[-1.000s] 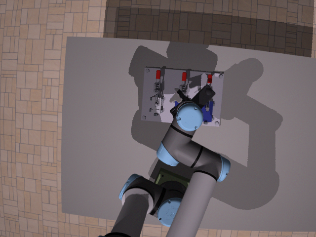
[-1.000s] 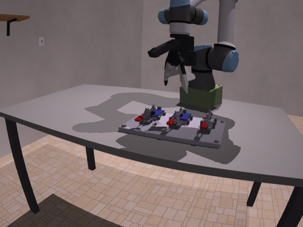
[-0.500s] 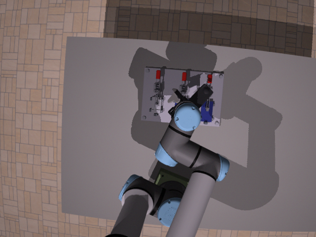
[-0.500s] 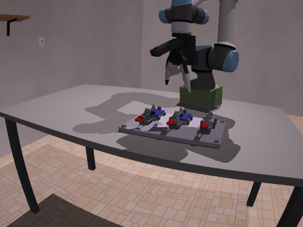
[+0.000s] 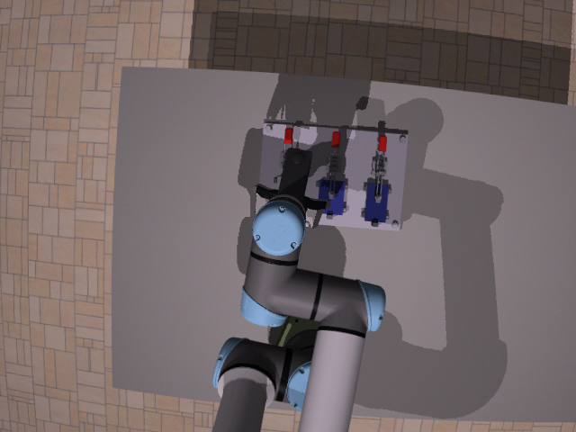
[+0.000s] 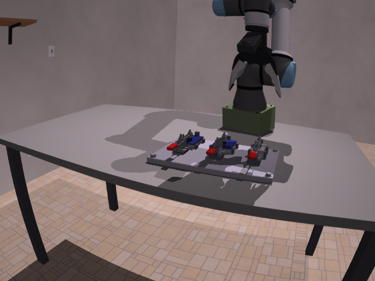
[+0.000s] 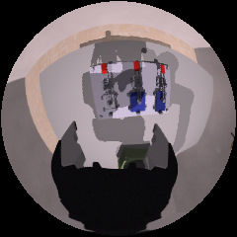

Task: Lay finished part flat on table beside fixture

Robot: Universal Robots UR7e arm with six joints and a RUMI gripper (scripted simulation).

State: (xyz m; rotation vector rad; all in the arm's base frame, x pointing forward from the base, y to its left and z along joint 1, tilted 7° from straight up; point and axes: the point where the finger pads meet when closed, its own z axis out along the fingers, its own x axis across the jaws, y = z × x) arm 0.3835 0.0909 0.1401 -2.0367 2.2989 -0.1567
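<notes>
Sitting in the end station of the fixture (image 6: 169, 164), the one without blue, the slotted part (image 6: 259, 150) reads only as a small grey block under its red-handled clamp (image 6: 252, 154); the slot itself is too small to make out. In the top view this station is hidden under the wrist. The two blanks (image 6: 197, 139) (image 6: 229, 143) fill the other two stations, each under its own clamp, untouched.

Gripper (image 6: 254, 81) hangs high above the desk (image 6: 75, 130), well clear of the fixture, fingers (image 6: 234, 74) spread wide with nothing between them. Wrist view shows the fixture squared up ahead, all three stations in a row, grey station on the left.

Step in hand, as I judge it: approach, lining up over the grey station; no contact yet. The next move likely calls for a descent onto that station only. Whether the clamp must be released first I cannot tell from here. The neighbouring blank sits just beside it, so wide fingers need care. Bare desk lies beside the fixture for laying the part flat.
</notes>
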